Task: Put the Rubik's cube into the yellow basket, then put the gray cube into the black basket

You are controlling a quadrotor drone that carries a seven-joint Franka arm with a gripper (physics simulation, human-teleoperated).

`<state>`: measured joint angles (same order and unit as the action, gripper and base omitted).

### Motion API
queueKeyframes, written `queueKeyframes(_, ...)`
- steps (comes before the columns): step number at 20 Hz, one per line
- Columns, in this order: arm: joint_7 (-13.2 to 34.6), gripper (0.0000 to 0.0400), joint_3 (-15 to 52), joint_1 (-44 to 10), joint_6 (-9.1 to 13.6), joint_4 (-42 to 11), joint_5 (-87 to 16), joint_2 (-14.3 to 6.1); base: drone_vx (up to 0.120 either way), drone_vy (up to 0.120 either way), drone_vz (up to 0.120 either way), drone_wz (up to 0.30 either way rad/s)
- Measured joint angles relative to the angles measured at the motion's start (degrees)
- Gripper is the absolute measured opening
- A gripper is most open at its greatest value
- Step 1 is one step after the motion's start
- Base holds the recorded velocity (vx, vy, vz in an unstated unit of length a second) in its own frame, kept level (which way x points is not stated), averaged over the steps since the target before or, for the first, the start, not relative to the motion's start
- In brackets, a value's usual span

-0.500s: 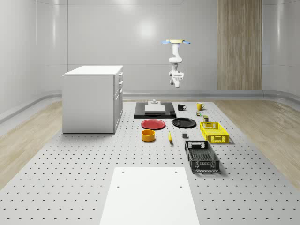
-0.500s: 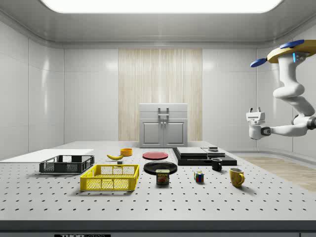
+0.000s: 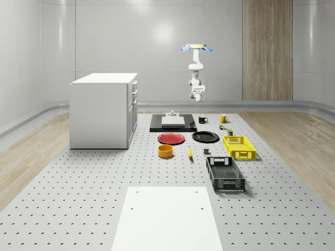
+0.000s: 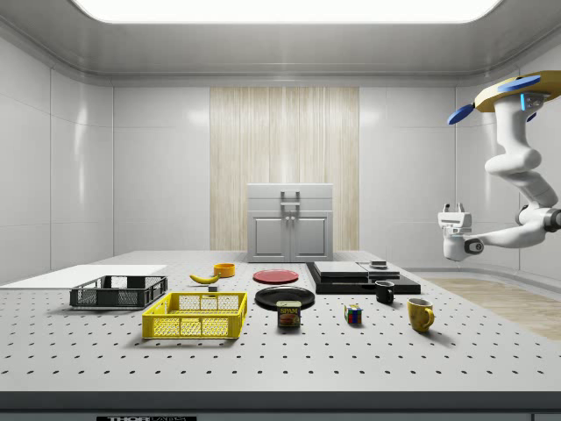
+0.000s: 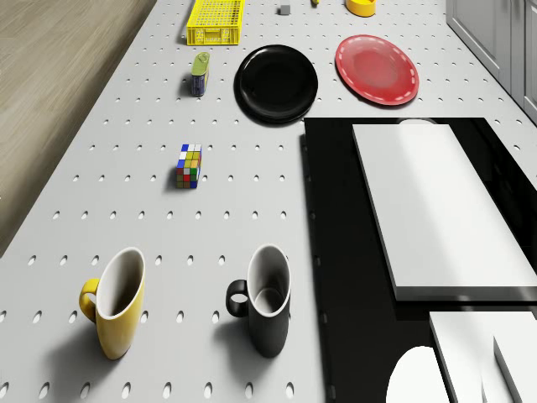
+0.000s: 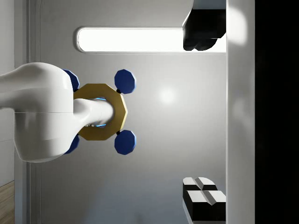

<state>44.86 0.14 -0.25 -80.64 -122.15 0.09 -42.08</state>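
The Rubik's cube (image 5: 190,165) lies on the table near a spam can, also seen in the side view (image 4: 353,314). The yellow basket (image 3: 239,147) (image 4: 195,315) and the black basket (image 3: 225,174) (image 4: 118,291) stand in a row along the whole-scene view's right. The small gray cube (image 3: 206,151) sits between the banana and the yellow basket. The drone (image 3: 196,47) (image 4: 517,88) hovers high beyond the table's far end. My gripper (image 3: 197,96) (image 4: 453,210) points upward, well above the black slab. It is open (image 6: 196,114) and holds nothing.
A white cabinet (image 3: 104,110) stands at the whole-scene view's left. The black slab (image 5: 336,252) carries white blocks. A black mug (image 5: 262,300), a yellow mug (image 5: 117,302), a black plate (image 5: 276,83), a red plate (image 5: 377,70), an orange bowl (image 3: 166,151) and a banana (image 3: 189,152) lie around.
The gripper has dropped a little and the arm has shifted slightly. The drone has barely moved. Nothing on the table has changed.
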Motion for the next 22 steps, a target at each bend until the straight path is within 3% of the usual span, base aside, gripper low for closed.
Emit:
queueKeyframes(8, -0.04, 0.0400, 0.06, -0.10, 2.38, 4.38, 0.04, 1.65, 0.000, 0.120, 0.000, 0.000)
queueKeyframes(22, -0.08, 0.0400, 0.14, -0.21, 2.40, 5.06, 0.05, 1.69, 0.000, 0.120, 0.000, 0.000)
